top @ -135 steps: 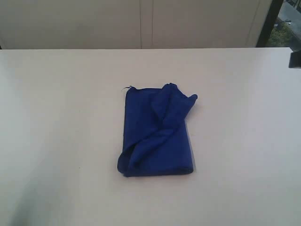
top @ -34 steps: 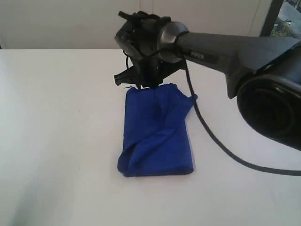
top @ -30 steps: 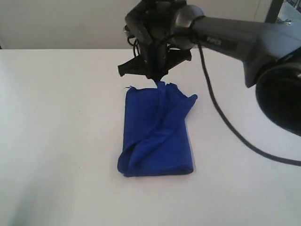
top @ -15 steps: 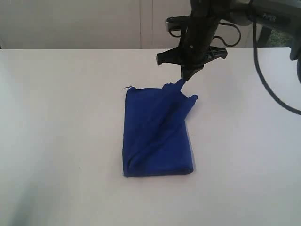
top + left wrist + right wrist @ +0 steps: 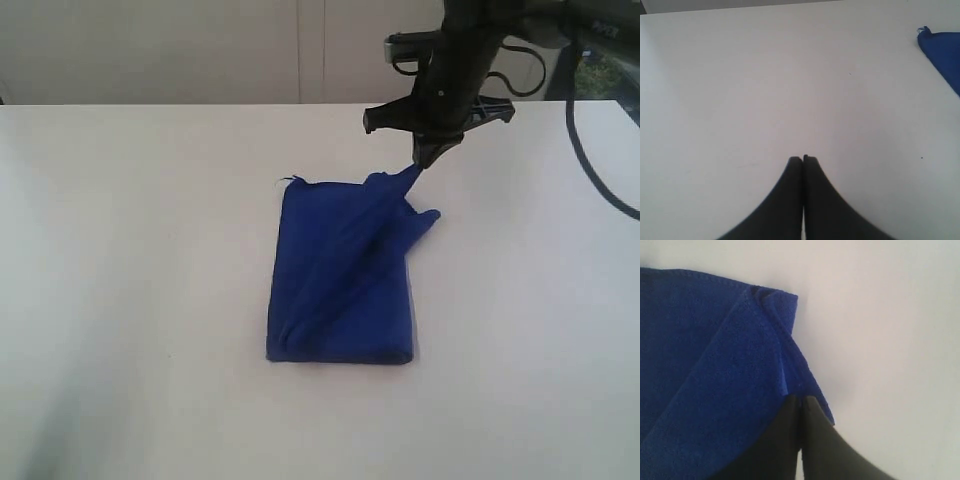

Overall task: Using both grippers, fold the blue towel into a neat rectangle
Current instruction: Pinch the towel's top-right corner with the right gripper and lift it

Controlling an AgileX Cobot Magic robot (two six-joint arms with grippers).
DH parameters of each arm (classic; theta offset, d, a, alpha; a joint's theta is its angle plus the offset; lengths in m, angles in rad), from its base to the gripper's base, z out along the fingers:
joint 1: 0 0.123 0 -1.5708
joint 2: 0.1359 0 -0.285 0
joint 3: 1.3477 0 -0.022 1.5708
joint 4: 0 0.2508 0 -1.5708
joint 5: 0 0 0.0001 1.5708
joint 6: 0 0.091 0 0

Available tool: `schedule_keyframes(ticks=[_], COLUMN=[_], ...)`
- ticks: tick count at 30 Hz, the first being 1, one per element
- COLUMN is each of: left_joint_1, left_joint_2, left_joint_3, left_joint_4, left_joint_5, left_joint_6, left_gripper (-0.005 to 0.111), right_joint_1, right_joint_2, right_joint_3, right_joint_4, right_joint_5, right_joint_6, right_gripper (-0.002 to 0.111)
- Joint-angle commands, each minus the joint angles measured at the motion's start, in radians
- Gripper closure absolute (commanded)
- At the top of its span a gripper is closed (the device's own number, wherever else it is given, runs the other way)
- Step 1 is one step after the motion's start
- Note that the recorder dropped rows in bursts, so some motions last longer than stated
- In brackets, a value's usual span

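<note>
A white table (image 5: 120, 300) carries the blue towel (image 5: 335, 290), roughly folded, near its middle.

No text can be read; a pale mark on the right arm (image 5: 606, 28) is too blurred to make out.

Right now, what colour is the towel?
Deep plain blue; the blue towel shows best in the exterior view.
</note>
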Motion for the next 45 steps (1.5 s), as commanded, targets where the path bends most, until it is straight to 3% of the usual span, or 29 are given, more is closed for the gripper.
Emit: schedule_keyframes(ticks=[1,16,23,30,37,40,45], left_joint_1=[0.002,0.002,0.002,0.002,0.002,0.002,0.002], left_joint_2=[-0.004,-0.004,-0.004,-0.004,-0.004,-0.004,0.060], left_joint_3=[0.006,0.006,0.006,0.006,0.006,-0.057,-0.274], left_joint_4=[-0.003,-0.001,-0.010,-0.010,-0.019,-0.041,-0.111], left_joint_5=[-0.003,-0.015,-0.303,-0.419,-0.424,-0.394,-0.118], left_joint_6=[-0.009,-0.009,-0.009,-0.009,-0.039,-0.039,-0.035], left_gripper=[0.107,0.107,0.107,0.107,0.107,0.107,0.107], right_joint_1=[-0.004,-0.004,-0.004,-0.004,-0.004,-0.004,-0.004], right_joint_2=[-0.010,-0.010,-0.010,-0.010,-0.010,-0.010,-0.010], right_joint_3=[0.007,0.007,0.007,0.007,0.007,0.007,0.007], right_joint_4=[0.009,0.011,0.011,0.011,0.011,0.011,0.011], right_joint_5=[-0.015,0.011,0.003,0.003,0.007,0.017,0.033], right_joint_6=[-0.011,-0.011,-0.011,-0.037,-0.039,-0.039,-0.039], right_gripper=[0.108,0.108,0.108,0.108,0.108,0.108,0.108])
